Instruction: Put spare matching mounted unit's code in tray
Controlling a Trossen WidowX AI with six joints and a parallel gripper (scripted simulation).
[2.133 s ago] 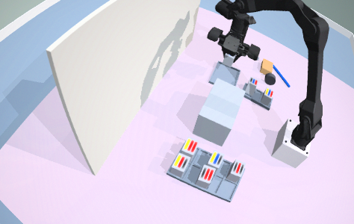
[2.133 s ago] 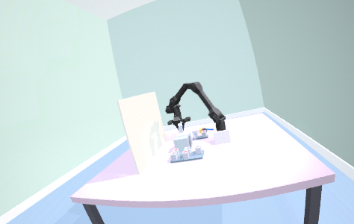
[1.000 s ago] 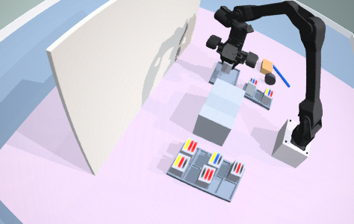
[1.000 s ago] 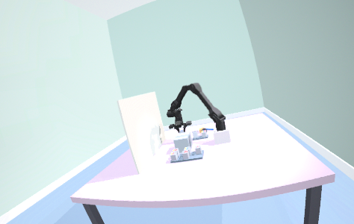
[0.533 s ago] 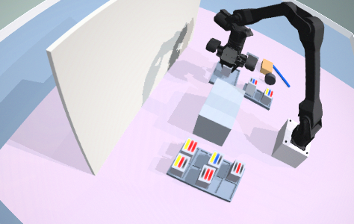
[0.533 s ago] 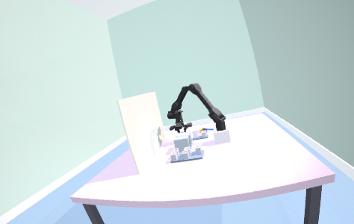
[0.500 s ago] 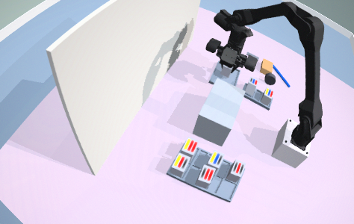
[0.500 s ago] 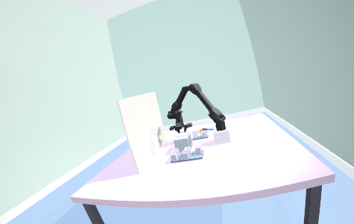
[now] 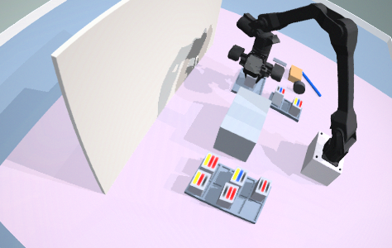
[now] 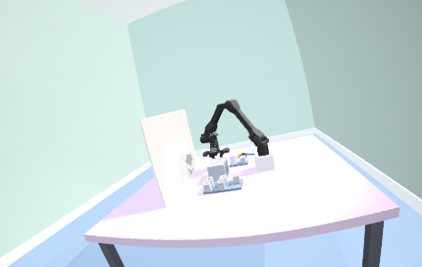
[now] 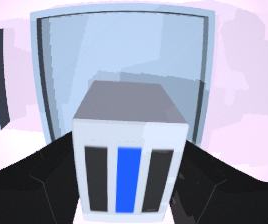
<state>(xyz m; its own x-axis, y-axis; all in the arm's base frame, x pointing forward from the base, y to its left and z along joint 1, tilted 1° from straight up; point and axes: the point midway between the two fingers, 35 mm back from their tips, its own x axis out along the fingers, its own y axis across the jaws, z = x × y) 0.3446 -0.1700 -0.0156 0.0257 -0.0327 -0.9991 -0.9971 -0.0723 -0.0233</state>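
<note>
At the far end of the pale pink counter (image 9: 100,215), beside a tall white board (image 9: 141,74), the black arm's hand (image 9: 254,73) is lowered over a shallow blue-grey tray (image 11: 121,43), pinching a small white block (image 11: 128,163) marked with black, blue and black stripes. In the wrist view the block sits between the two dark fingers just over the tray's floor, though whether it touches the floor cannot be told. Nearby stand a large grey box (image 9: 242,124), a holder (image 9: 224,194) with five striped blocks, and a smaller holder (image 9: 286,108) with two.
</note>
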